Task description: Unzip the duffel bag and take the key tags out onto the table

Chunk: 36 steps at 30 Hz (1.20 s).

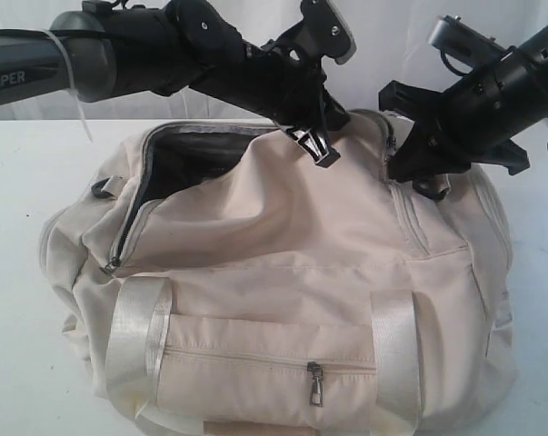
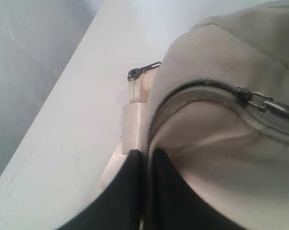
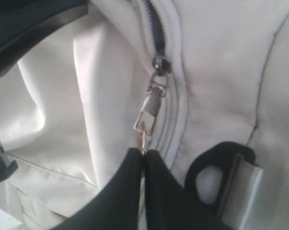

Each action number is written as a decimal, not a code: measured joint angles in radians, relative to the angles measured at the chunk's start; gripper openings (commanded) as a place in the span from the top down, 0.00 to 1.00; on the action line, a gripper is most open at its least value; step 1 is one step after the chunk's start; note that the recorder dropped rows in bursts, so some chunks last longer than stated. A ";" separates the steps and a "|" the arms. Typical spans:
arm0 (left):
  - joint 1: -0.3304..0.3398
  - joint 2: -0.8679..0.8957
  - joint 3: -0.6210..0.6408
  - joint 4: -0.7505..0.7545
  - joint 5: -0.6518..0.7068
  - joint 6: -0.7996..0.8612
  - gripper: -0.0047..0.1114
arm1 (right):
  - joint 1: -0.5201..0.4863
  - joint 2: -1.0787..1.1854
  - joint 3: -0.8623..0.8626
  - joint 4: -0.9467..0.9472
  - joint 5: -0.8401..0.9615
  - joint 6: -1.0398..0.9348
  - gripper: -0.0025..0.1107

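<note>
Pinched duffel bag (image 1: 292, 263) fabric in closed left gripper (image 1: 315, 151); clamped zipper pull (image 3: 152, 107) on bag's top in closed right gripper (image 3: 144, 155).

Duffel bag (image 1: 301, 263): matt cream cloth; straps (image 1: 137, 336) glossy satin; zipper pull (image 3: 152, 106) metal; table (image 1: 19, 182) smooth white.

Cream duffel bag (image 1: 301, 272), white table (image 1: 19, 182)

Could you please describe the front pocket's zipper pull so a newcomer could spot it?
Find the cream duffel bag on the table. On its front, a pocket zipper runs between two shiny straps. The zipper pull dangles near its right end: dark metal, the only pull between those straps.
</note>
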<state>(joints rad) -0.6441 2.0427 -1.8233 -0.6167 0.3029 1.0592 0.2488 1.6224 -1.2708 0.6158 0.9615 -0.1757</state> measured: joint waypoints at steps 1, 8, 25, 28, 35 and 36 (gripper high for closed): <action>0.005 0.000 0.000 0.000 0.002 -0.013 0.96 | 0.000 -0.010 0.009 0.000 0.000 0.000 0.98; 0.028 0.002 0.000 -0.002 0.025 -0.031 0.96 | 0.000 -0.086 0.080 0.000 0.017 -0.006 0.98; 0.027 0.002 0.000 -0.002 0.029 -0.034 0.96 | 0.000 -0.379 0.324 0.004 0.097 -0.031 0.98; 0.027 0.002 0.000 -0.002 0.029 -0.034 0.96 | 0.000 -0.443 0.393 0.002 0.101 -0.031 0.98; 0.027 0.002 0.000 -0.004 0.055 -0.043 0.96 | 0.000 -0.542 0.513 -0.062 0.112 -0.033 0.98; 0.027 0.002 0.000 -0.004 0.060 -0.046 0.96 | 0.000 -0.546 0.519 -0.069 0.108 -0.033 0.98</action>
<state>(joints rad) -0.6166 2.0448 -1.8233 -0.6210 0.3631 1.0133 0.2488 1.0759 -0.7520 0.5470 1.0699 -0.2088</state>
